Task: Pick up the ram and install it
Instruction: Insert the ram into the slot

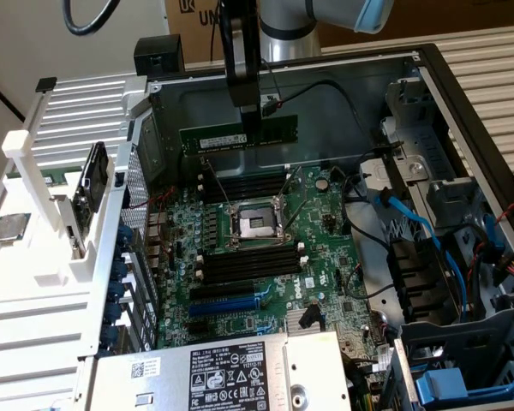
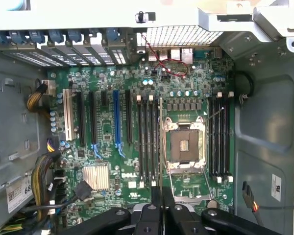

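Above the far part of the open computer case (image 1: 325, 73), the gripper (image 1: 252, 137) hangs from the arm with its fingers pressed onto the ram (image 1: 214, 139), pinching it near the middle of its length. The ram is in the air, level, running from the exterior view's left to its right with its white label showing, clear of the motherboard (image 1: 265, 291). Below it and slightly nearer lies one bank of black memory slots (image 1: 240, 187), then the CPU socket (image 1: 255, 224), then a second bank (image 1: 248, 264); all the slots look empty. From the wrist view, the gripper (image 2: 157, 205) looks down on the board with its narrow fingers (image 2: 151, 200) close together, roughly in line with the gap between the socket (image 2: 185, 145) and one slot bank (image 2: 148, 142).
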Controlling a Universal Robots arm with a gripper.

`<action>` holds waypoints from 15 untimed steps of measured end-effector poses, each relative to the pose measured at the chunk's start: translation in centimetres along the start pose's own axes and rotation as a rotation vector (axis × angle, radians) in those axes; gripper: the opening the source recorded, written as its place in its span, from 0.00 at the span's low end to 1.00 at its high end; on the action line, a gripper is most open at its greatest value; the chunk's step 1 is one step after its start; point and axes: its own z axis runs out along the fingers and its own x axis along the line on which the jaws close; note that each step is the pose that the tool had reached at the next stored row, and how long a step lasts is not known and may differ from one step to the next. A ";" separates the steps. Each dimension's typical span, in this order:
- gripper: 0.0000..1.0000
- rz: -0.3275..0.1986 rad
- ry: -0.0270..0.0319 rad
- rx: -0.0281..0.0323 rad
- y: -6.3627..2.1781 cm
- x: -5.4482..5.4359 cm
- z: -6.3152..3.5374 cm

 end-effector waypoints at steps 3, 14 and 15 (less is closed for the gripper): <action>0.12 0.000 0.0038 -0.0002 0.07 -0.7 0.40; 0.12 -0.004 -0.0028 -0.0180 0.13 -0.7 1.70; 0.12 -0.004 -0.0008 -0.0211 0.14 -0.7 1.80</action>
